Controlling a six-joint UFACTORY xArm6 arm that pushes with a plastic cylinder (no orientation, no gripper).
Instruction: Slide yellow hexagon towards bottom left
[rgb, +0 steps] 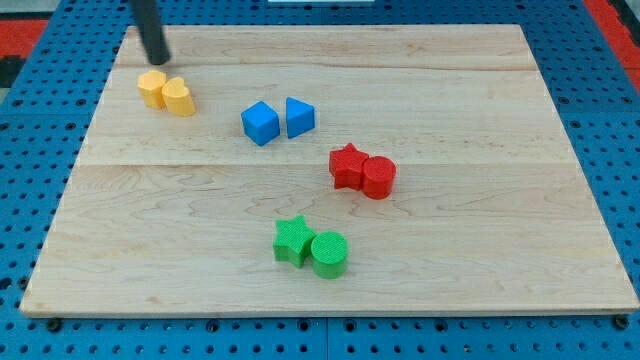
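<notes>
The yellow hexagon (152, 88) lies near the board's upper left, touching a yellow block with a rounded side (180, 98) on its right. My tip (158, 60) stands just above the hexagon toward the view's top, close to it; I cannot tell if it touches. The dark rod rises out of the view's top edge.
A blue cube (260, 123) and a blue triangular block (300, 117) sit side by side at upper centre. A red star (347, 166) touches a red cylinder (379, 177) right of centre. A green star (293, 240) touches a green cylinder (329, 254) at lower centre. The wooden board (520, 200) lies on blue pegboard.
</notes>
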